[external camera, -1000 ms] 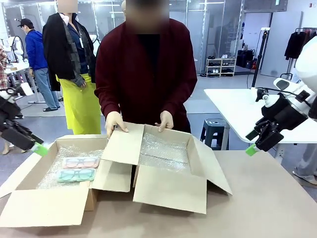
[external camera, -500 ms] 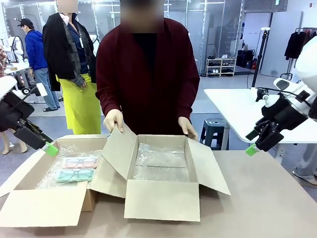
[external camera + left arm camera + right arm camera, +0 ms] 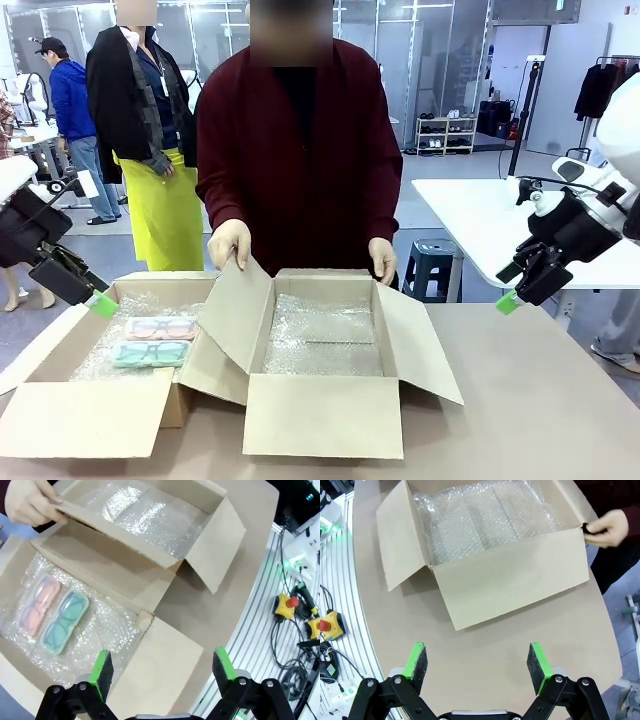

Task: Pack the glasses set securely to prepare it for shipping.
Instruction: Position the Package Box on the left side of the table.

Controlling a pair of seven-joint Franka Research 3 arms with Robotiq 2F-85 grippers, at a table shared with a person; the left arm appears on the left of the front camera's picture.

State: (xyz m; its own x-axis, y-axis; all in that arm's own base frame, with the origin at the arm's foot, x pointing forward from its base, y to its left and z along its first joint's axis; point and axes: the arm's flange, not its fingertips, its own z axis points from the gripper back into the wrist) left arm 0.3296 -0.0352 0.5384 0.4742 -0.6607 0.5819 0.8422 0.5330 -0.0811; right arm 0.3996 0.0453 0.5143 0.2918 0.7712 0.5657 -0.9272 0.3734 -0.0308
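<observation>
The person's hands (image 3: 229,243) now hold the right box (image 3: 320,340) fully open – its flaps spread; a second ago the box sat askew. The pink case (image 3: 162,328) and green case (image 3: 152,352) lie side by side on bubble wrap in the left box (image 3: 90,410). The left gripper (image 3: 162,667) has moved nearer that box's far-left corner, jaws apart and empty – the right gripper (image 3: 479,662) hangs unchanged, also spread and empty

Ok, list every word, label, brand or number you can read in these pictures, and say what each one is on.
No readable text anywhere.
Pink case and mint green case: no print visible.
Open cardboard box in the middle and the left box: plain flaps, no label or marking.
Bubble wrap: unprinted.
Yellow button box beside the table: any lettering is too small to read.
</observation>
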